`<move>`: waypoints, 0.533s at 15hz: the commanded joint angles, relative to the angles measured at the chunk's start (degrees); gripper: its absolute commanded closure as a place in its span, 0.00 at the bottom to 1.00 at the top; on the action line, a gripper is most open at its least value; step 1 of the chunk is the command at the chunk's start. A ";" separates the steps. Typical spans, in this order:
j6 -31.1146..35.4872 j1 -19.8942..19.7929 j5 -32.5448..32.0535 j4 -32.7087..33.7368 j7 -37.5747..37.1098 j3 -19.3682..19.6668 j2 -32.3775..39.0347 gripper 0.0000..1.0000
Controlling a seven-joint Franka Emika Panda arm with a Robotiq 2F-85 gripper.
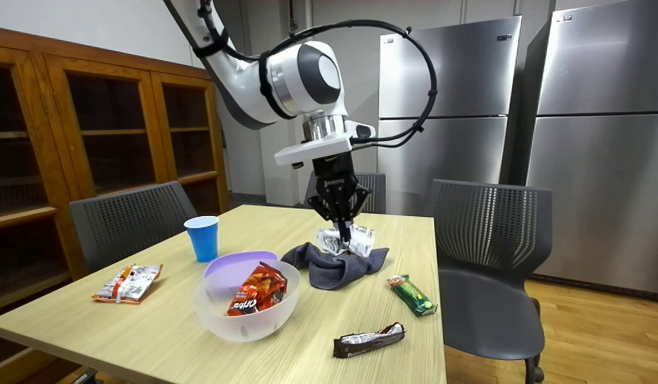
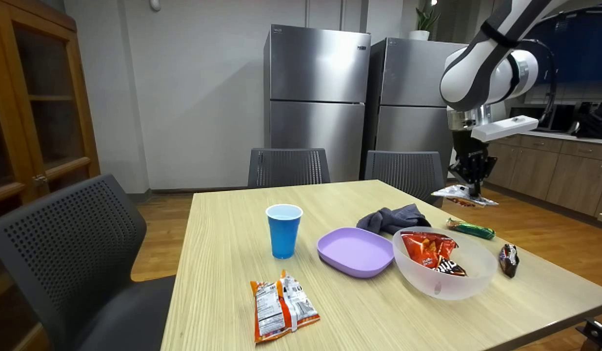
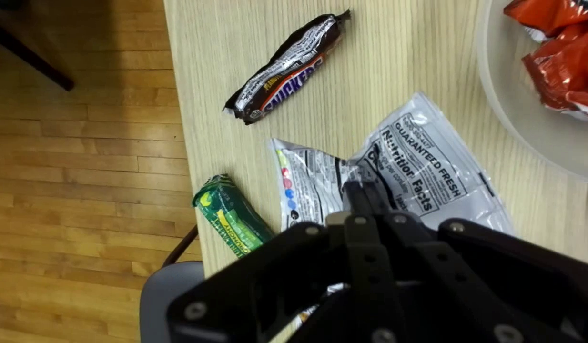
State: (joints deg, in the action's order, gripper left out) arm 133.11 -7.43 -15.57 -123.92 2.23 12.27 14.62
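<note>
In an exterior view, a wooden cabinet (image 1: 107, 154) with glass doors stands past the left edge of the worktop (image 1: 121, 336), and a dark chair (image 1: 134, 226) stands beside that edge. Near the left corner an orange-and-silver snack packet (image 1: 129, 284) lies flat; farther along the same edge a blue cup (image 1: 202, 240) stands upright. Toward the middle comes a lilac plate (image 1: 241, 260), just beside a translucent bowl (image 1: 254, 326) that has a red chip bag (image 1: 261, 288) in it. Past the bowl, toward the far edge, a dark grey cloth (image 1: 331, 274) lies crumpled. Farther right I hold a silver packet (image 1: 362, 241): my fingers (image 1: 345, 233) are closed tight on it, pinching it about its middle so that a flap spreads to either side. I have it raised off the worktop, and in the wrist view it shows between the bowl and the right edge, with "Nutrition Facts" printed on it. A brown Snickers bar (image 1: 369, 340) lies nearer the right edge, and a green-wrapped bar (image 1: 413, 295) rests just beside that edge. Across it stands a grey chair (image 1: 483, 320), with steel refrigerators (image 1: 446, 80) behind.
</note>
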 commanded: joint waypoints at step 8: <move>4.96 1.90 -2.67 -17.28 7.72 -4.76 -14.47 1.00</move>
State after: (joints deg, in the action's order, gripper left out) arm 136.53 -5.71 -16.43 -135.97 7.97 8.59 5.13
